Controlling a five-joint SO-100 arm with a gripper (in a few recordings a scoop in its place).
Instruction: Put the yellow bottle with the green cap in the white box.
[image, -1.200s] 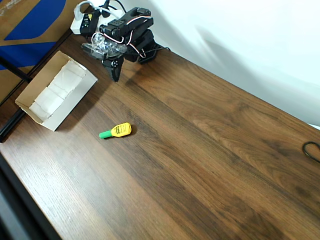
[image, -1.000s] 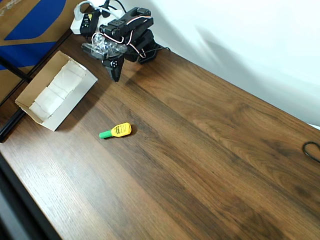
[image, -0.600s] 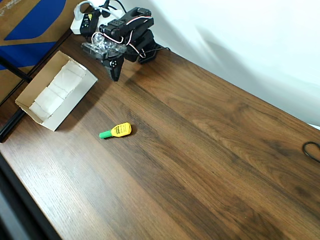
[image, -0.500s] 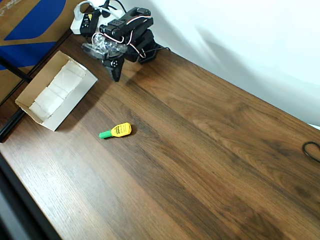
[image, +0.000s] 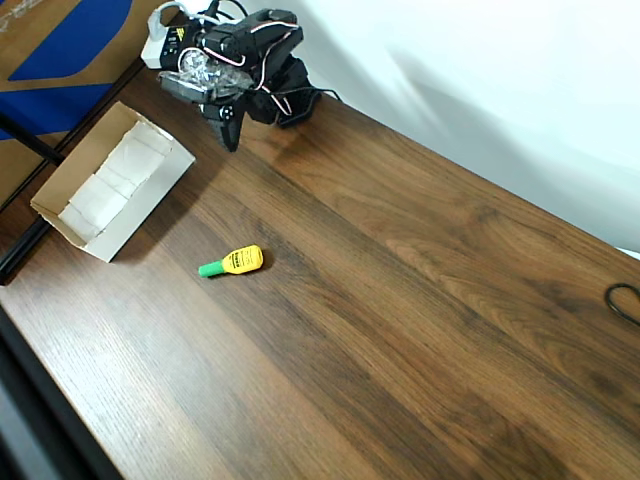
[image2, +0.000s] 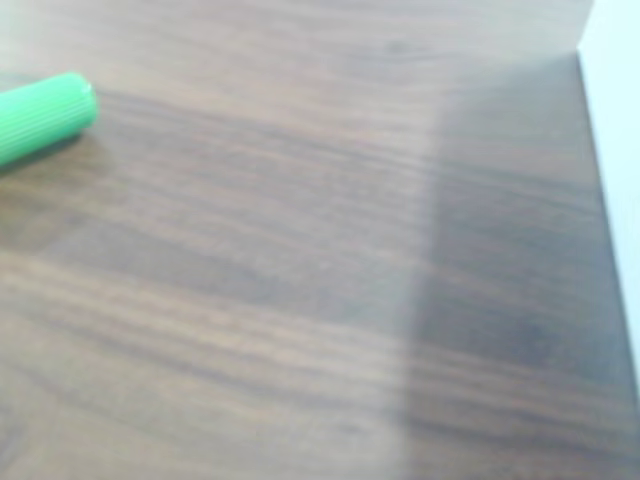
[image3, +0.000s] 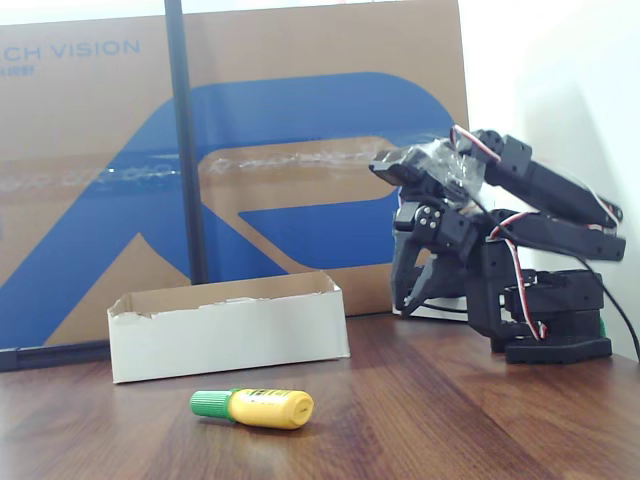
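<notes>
The yellow bottle with the green cap (image: 232, 262) lies on its side on the wooden table, cap pointing left in the overhead view. The fixed view shows the bottle (image3: 255, 407) lying in front of the white box (image3: 230, 335). The white box (image: 148, 205) stands to the bottle's upper left with nothing loose inside. My gripper (image: 229, 135) hangs shut over the table at the far end, beside the box's far corner and well away from the bottle. In the fixed view the gripper (image3: 412, 300) points more forward than down, holding nothing. The wrist view catches the green cap (image2: 40, 115) at its upper left.
A big brown-and-blue carton (image3: 300, 150) stands behind the box, with a black pole (image3: 185, 140) in front of it. A white power strip (image: 165, 45) sits behind the arm's base. A black cable (image: 625, 300) lies at the right edge. The table's front edge runs along the lower left.
The arm has lifted and folded back a little, drawing the gripper tip toward the far end. The bottle and box have not moved.
</notes>
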